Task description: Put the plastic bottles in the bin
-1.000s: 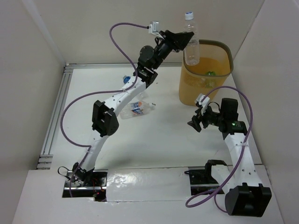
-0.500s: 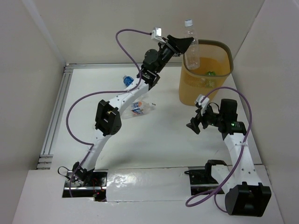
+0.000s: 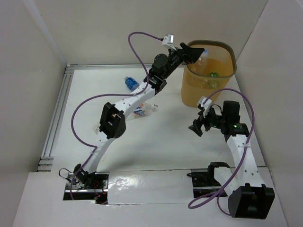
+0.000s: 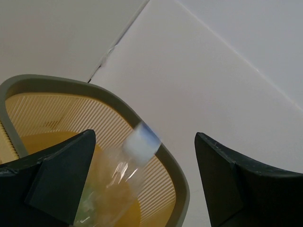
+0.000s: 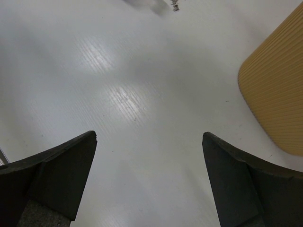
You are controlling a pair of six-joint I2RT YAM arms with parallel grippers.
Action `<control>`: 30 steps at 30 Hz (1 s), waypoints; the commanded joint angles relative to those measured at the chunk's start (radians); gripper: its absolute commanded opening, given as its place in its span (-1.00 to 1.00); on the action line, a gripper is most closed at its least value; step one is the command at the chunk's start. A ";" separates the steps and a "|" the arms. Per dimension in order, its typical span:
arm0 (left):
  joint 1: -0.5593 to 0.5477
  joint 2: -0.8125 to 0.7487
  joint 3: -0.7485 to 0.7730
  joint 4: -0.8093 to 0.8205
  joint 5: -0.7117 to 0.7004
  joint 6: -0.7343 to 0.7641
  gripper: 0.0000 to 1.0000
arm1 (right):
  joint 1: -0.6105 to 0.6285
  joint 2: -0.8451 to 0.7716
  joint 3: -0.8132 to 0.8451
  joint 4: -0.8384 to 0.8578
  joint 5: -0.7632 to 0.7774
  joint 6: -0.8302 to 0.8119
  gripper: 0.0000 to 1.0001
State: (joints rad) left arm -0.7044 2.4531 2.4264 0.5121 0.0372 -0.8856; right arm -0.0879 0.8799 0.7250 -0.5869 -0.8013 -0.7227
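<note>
Left gripper (image 4: 144,135) hangs over the mouth of the bin (image 4: 52,85) with its jaws spread wide. Its wrist view shows a clear white-capped bottle (image 4: 137,146) between them, smeared with blur; contact with either finger cannot be made out. In the top view that bottle is plainly visible inside the bin's left rim. Right gripper (image 5: 149,137), equally wide and holding nothing, hovers over bare desk (image 5: 118,94) on the bin's near side. Left of the bin lie a blue-capped bottle (image 3: 130,83) and a labelled bottle (image 3: 142,109), the latter half hidden beneath the left arm. Something green (image 3: 213,74) inside the bin is too small to tell.

Nothing can be read; print on the blue-labelled bottle (image 3: 130,83) is too small.
</note>
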 commanded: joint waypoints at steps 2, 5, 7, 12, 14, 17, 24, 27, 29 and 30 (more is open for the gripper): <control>-0.007 -0.019 0.039 0.045 0.013 0.072 0.98 | -0.001 -0.001 -0.015 0.053 -0.007 0.019 0.99; -0.007 -0.042 0.039 0.036 0.013 0.118 0.98 | -0.001 -0.010 -0.024 0.077 -0.019 0.019 0.99; -0.007 -0.069 0.039 0.026 0.023 0.146 0.98 | -0.001 -0.010 -0.024 0.093 -0.033 0.006 0.99; 0.025 -0.231 -0.065 -0.021 0.067 0.278 0.98 | 0.008 -0.001 -0.053 0.117 -0.118 -0.133 0.99; 0.048 -0.316 -0.200 -0.035 0.090 0.321 0.98 | 0.025 0.042 -0.053 0.130 -0.131 -0.194 0.99; 0.081 -0.526 -0.378 -0.082 0.093 0.388 0.98 | 0.083 0.123 -0.038 0.130 -0.131 -0.317 0.99; 0.127 -0.992 -0.990 -0.240 -0.107 0.456 0.98 | 0.370 0.321 0.036 0.203 -0.026 -0.428 0.96; 0.154 -1.148 -1.148 -0.401 -0.186 0.432 0.98 | 0.483 0.402 0.071 0.306 0.062 -0.388 1.00; 0.164 -1.224 -1.211 -0.501 -0.229 0.422 0.98 | 0.526 0.467 0.097 0.367 0.123 -0.344 1.00; 0.175 -1.259 -1.242 -0.588 -0.249 0.422 0.98 | 0.557 0.490 0.111 0.428 0.143 -0.316 1.00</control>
State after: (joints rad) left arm -0.5529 1.2442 1.2640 0.1505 -0.1051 -0.4740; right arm 0.4133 1.3182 0.7700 -0.3511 -0.7502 -1.0828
